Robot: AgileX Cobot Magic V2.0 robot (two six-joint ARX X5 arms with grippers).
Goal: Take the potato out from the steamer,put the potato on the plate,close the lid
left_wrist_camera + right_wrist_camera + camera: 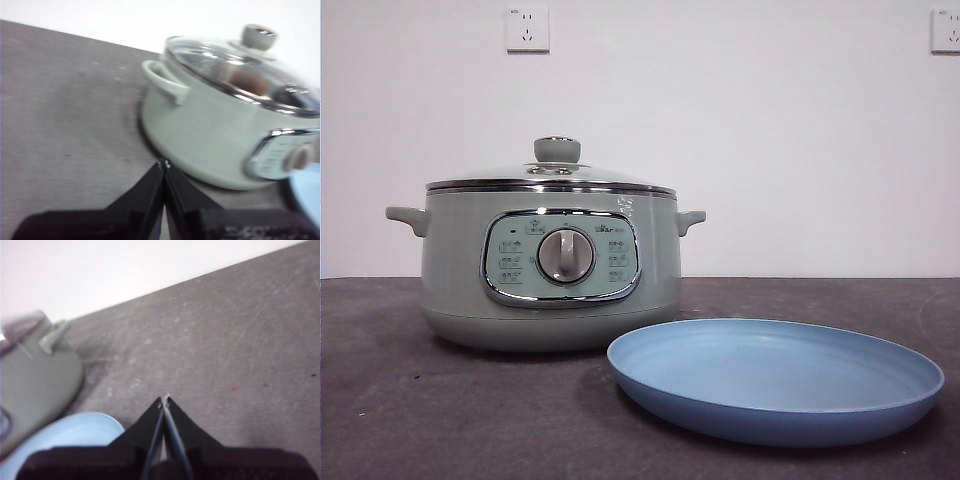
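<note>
Dark grey table, matte, with faint scuffs and light specks; same surface fills most of both wrist views, with thin scratches and 1 tiny reddish speck in the right wrist view. Plain white wall behind, meeting the table's far edge in a straight line. 2 white wall sockets high on the wall: 1 socket at upper left, the other socket cut off by the right edge. Both wrist views are blurred.

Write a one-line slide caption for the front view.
Sage-green steamer with its glass lid on, beside an empty light-blue plate on the dark table; no gripper in frame.
</note>
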